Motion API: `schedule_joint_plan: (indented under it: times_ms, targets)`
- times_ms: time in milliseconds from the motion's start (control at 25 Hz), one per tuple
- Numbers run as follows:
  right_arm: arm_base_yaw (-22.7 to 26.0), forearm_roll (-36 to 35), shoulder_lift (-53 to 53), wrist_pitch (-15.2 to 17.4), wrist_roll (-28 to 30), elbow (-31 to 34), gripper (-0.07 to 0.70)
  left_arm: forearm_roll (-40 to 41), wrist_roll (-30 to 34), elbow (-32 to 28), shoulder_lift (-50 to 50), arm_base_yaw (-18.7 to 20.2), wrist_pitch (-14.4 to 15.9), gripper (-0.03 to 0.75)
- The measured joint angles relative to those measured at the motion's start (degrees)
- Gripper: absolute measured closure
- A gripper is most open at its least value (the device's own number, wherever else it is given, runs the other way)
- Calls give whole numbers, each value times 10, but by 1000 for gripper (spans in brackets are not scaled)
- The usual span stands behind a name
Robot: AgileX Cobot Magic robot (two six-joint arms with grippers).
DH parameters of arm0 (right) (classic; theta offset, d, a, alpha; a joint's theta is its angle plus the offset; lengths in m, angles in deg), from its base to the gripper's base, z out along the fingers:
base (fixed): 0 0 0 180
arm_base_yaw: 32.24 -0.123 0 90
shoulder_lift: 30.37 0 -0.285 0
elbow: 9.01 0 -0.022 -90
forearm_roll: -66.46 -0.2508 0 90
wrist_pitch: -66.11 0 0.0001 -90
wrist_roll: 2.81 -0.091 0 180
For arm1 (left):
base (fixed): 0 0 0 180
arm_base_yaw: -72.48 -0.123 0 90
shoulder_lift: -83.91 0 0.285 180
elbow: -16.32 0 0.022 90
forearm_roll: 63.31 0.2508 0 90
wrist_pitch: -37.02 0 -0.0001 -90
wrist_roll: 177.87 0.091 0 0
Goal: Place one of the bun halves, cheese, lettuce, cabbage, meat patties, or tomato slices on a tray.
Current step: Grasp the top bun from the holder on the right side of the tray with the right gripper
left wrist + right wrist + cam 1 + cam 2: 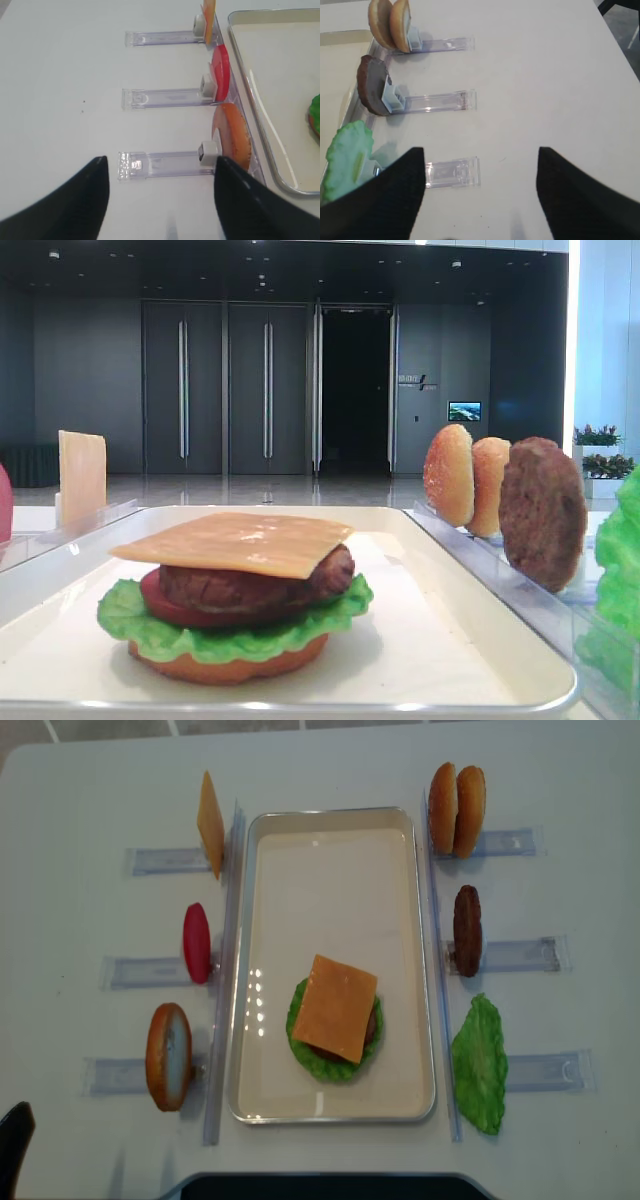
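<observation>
On the cream tray (330,813) lies a stack: bottom bun (230,668), lettuce (140,625), tomato, meat patty (250,590), and a cheese slice (335,1007) on top. Upright in the right racks stand two bun halves (457,810), a patty (467,930) and a lettuce leaf (480,1065). The left racks hold a cheese slice (210,825), a tomato slice (197,942) and an orange-brown bun piece (168,1056). My left gripper (161,159) hangs open and empty over the table beside that bun piece (232,135). My right gripper (481,149) is open and empty, near the lettuce leaf (347,155).
Clear plastic racks (452,172) run out from both long sides of the tray across the white table (580,780). A dark finger shows at the bottom left corner of the overhead view. Bare tray floor (330,890) lies beyond the stack.
</observation>
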Motion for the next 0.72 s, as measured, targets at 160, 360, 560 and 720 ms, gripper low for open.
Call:
schedule_joint_plan:
  times_ms: [160, 360, 560, 720]
  targets:
    - [0, 0, 0, 0, 0, 0, 150, 0, 0, 0, 0, 0, 0, 213]
    - [0, 0, 0, 0, 0, 0, 150, 0, 0, 0, 0, 0, 0, 213]
    - [0, 0, 0, 0, 0, 0, 150, 0, 0, 0, 0, 0, 0, 213]
    - [0, 0, 0, 0, 0, 0, 150, -1, 0, 0, 0, 0, 0, 213]
